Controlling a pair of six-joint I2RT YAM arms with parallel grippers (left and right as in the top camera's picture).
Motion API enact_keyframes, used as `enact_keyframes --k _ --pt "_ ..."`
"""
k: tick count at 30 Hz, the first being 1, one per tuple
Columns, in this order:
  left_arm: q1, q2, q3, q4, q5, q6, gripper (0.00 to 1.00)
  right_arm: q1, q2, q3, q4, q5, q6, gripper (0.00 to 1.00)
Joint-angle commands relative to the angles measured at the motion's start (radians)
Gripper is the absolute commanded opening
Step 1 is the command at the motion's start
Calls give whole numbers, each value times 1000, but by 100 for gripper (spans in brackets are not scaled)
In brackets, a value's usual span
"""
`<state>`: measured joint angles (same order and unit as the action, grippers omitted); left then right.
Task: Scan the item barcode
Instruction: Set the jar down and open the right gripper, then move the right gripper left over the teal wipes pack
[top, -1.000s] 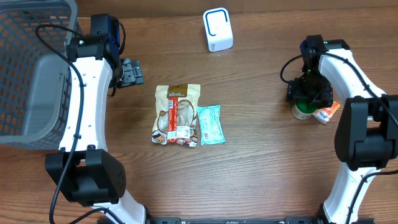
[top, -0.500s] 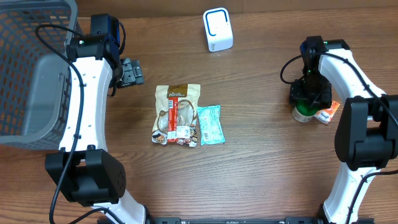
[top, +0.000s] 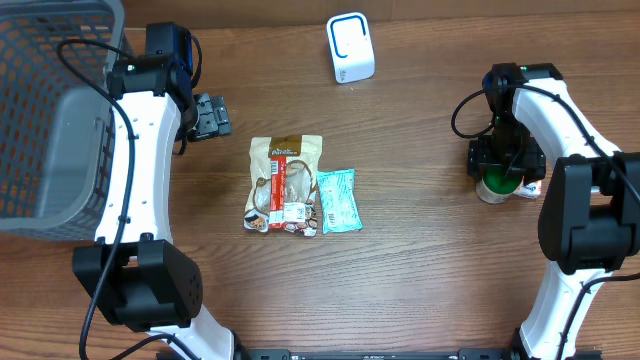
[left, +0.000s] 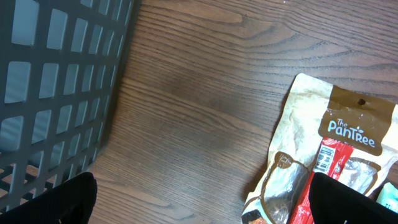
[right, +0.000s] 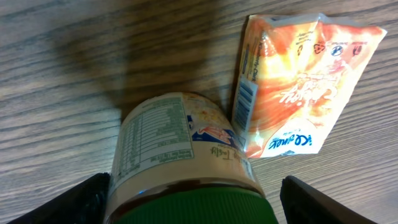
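The table (top: 420, 250) was dark wood grain. A grey mesh basket (top: 50, 120) filled its far left corner. The left arm (top: 140, 150) ran along the basket's right side, and the right arm (top: 575, 130) curved in from the right edge.

A beige pouch (top: 284, 185) lay flat near the middle of the table. A teal packet (top: 337, 200) lay against the near part of its right edge. The white scanner (top: 350, 48), with its blue-rimmed window, stood at the far side, beyond the pouch and well apart from everything else.

The jar (right: 180, 149) stood upright on the right side of the table, green lid up and its printed label facing the wrist camera. An orange packet (right: 298, 81) lay flat just beside it on the right, with a barcode along the edge nearest the jar.

The right gripper (right: 202, 199) was directly over the jar with its fingers spread, one on each side of the lid. A thin gap showed on the right side, and on the left I could not tell whether the finger touched. The jar rested on the table.

The left gripper (top: 212, 116) hung above bare wood between the basket and the pouch, its fingers spread wide and holding nothing
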<state>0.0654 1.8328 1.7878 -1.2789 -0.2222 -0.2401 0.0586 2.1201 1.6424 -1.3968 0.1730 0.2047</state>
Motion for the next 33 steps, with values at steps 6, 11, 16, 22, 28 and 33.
enact_keyframes --k 6,11,16,22,28,33 --pt "-7 -2 15 1 -14 0 99 -27 -18 -1 3 85 51 88" --pt "-7 -2 15 1 -14 0 100 -56 -22 -1 3 84 52 88" --pt "-7 -2 15 1 -14 0 100 -58 -34 1 20 61 26 87" --pt "-7 -2 15 1 -14 0 100 -58 -139 51 54 -21 -27 88" --pt "-7 -2 15 1 -14 0 100 -58 -261 127 100 -329 -53 100" --pt "-7 -2 15 0 -14 0 100 -50 -264 109 189 -667 -53 100"
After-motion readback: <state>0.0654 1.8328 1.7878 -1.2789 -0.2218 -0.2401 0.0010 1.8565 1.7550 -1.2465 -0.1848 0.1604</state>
